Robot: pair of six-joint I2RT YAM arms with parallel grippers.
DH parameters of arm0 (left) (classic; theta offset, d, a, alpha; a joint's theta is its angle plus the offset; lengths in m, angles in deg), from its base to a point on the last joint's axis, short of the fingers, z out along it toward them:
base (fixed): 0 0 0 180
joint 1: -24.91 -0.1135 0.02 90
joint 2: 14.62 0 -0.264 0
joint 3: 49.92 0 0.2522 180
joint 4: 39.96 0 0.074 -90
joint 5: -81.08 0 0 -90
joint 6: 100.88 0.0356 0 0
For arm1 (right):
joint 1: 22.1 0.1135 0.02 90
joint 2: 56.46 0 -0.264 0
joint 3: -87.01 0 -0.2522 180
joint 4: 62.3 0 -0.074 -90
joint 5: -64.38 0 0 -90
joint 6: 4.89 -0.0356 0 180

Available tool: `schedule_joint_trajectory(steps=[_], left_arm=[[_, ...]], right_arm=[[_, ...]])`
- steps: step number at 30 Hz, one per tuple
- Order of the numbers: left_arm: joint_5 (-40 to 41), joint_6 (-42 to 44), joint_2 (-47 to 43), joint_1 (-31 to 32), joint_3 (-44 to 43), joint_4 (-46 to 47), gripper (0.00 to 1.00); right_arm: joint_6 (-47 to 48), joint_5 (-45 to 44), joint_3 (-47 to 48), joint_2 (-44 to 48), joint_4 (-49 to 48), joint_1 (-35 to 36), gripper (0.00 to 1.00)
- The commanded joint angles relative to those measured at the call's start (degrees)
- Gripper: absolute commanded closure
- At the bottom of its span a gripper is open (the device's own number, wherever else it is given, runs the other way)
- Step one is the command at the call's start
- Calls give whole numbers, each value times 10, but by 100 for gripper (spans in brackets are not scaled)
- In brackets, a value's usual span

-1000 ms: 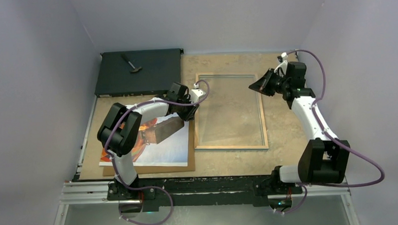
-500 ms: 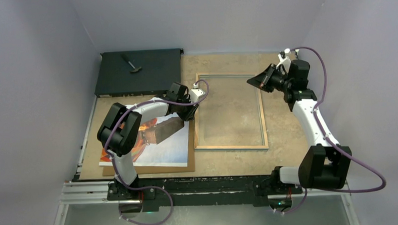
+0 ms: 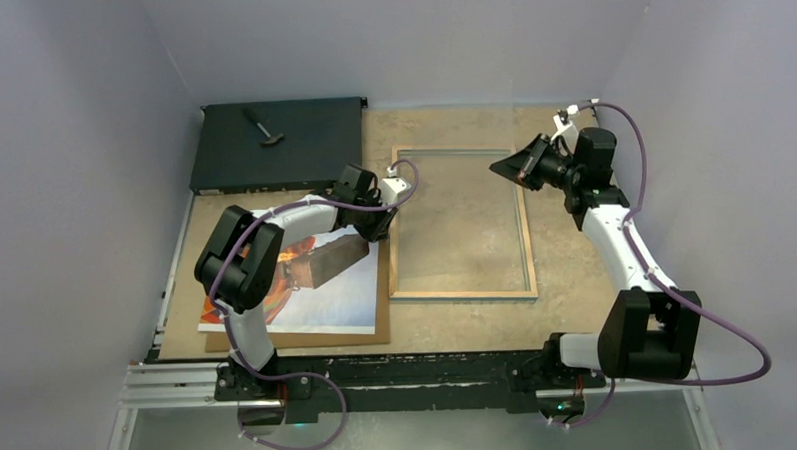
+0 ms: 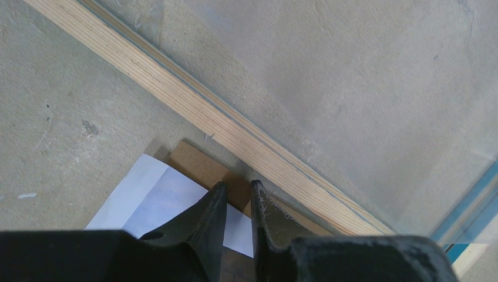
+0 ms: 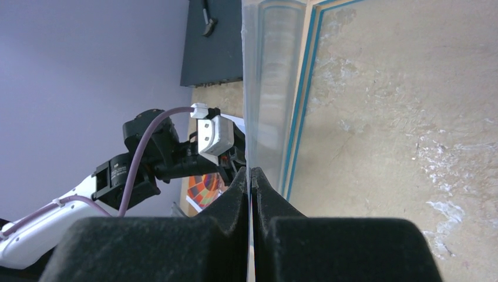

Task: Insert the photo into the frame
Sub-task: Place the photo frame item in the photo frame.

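Note:
The photo point(image 3: 322, 293) lies balloon side up on the brown backing panel point(image 3: 383, 311) at the left. The frame point(image 3: 526, 243) lies wood back up in the middle of the table. My left gripper point(image 3: 384, 223) is low over the photo's far right corner, next to the frame's left rail point(image 4: 194, 106). Its jaws are a narrow gap apart over the photo point(image 4: 147, 197) and panel point(image 4: 199, 164), with nothing between them. My right gripper point(image 3: 495, 167) is shut on a clear pane point(image 5: 273, 70), held raised and edge-on above the frame's right side point(image 5: 312, 59).
A flat black box point(image 3: 277, 144) with a small tool point(image 3: 264, 128) on it stands at the back left. Grey walls close in the table on the left, back and right. The left arm's elbow point(image 3: 237, 256) hangs over the photo.
My right gripper has risen a little and turned slightly with the clear pane in it. The left arm has not moved.

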State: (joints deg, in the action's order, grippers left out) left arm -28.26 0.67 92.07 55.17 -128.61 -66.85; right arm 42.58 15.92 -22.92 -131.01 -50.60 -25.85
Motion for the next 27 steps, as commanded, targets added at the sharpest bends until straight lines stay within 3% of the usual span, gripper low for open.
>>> schedule_joint_trajectory(steps=[1, 27], left_arm=[[-14, -7, 2, -2, -1, -28, 81], [-20, -8, -2, -2, 2, -30, 85]], right_arm=[[-37, 31, -12, 17, -59, 2, 100], [-24, 30, -40, 18, -59, 6, 100]])
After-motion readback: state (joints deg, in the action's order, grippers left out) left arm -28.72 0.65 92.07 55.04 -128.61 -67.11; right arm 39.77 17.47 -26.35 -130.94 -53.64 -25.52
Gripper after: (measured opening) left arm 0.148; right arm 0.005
